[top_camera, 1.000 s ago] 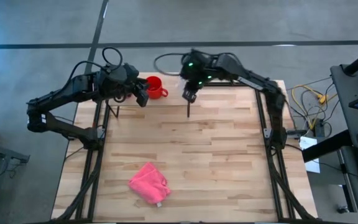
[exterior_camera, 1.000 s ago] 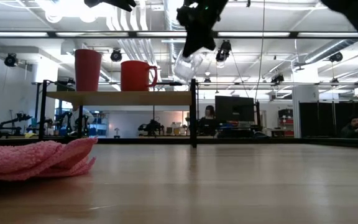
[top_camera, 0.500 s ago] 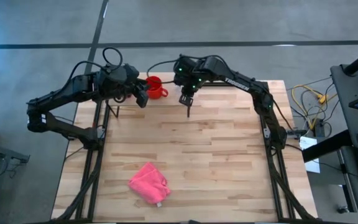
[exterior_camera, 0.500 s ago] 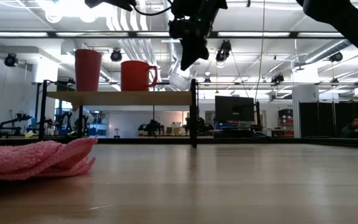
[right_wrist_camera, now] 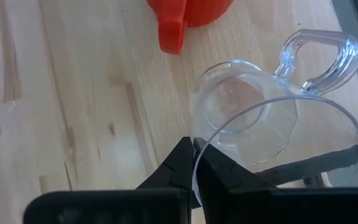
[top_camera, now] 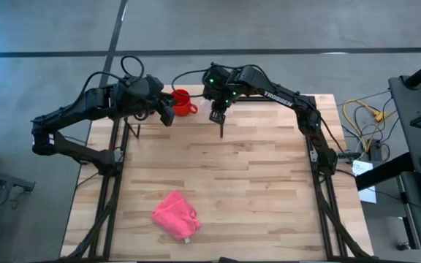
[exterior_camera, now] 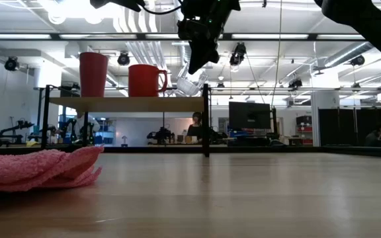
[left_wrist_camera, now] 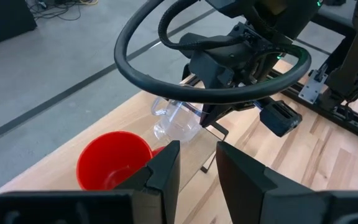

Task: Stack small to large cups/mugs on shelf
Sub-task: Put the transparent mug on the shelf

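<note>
The tall pink-red tumbler [exterior_camera: 93,74] and the squat red mug [exterior_camera: 144,80] stand on their bases on the wooden shelf [exterior_camera: 127,104] at the table's far edge. The mug also shows in the high view [top_camera: 182,102]; the tumbler is hidden under the left arm there. My right gripper [exterior_camera: 199,61] is shut on the clear plastic cup [exterior_camera: 189,83], just above the shelf's right end, to the right of the mug. My left gripper [left_wrist_camera: 197,167] is open and empty, just left of the mug [left_wrist_camera: 112,168]. My right gripper pinches the clear cup's rim [right_wrist_camera: 195,155], on the side opposite its handle [right_wrist_camera: 316,53], one finger inside the cup and one outside. The fingers come from above, slanting down. The cup hangs tilted below them, and I cannot tell whether it touches the shelf.
A pink cloth [top_camera: 175,214] lies on the tabletop near the front left. A black shelf post [exterior_camera: 206,119] stands right below the clear cup. The tabletop [top_camera: 254,183] stretches wide in front of the shelf.
My right gripper has gone toward the table's left edge and a little down with the clear cup, bringing it close beside the red mug over the shelf's right end. The cup stays tilted in the hold.
</note>
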Robot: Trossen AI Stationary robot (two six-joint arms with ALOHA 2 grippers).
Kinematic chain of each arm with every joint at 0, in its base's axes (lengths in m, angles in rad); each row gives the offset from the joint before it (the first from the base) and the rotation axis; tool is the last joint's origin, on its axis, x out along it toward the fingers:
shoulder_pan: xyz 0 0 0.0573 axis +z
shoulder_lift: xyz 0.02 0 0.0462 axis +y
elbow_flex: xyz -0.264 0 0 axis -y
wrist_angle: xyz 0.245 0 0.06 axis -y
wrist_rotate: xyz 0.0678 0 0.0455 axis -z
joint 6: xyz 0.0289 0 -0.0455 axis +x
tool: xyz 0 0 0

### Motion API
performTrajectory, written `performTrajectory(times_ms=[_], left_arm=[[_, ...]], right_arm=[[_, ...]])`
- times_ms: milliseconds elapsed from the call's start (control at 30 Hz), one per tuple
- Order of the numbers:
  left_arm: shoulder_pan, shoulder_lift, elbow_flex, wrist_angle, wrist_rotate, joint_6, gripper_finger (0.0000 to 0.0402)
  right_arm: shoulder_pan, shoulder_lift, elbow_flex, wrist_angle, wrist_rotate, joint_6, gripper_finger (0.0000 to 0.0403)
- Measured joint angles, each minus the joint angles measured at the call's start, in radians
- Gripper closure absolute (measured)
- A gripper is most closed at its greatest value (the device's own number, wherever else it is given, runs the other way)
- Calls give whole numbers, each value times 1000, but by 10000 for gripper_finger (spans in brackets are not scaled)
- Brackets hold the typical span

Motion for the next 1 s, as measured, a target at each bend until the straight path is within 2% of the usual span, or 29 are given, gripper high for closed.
performTrajectory(times_ms=[867, 1000], left_arm=[[0, 0, 0, 0, 1, 0, 311], [0, 0, 0, 0, 1, 0, 311]], right_arm=[[0, 2, 0, 45, 1, 19, 382], [0, 2, 0, 73, 1, 19, 368]])
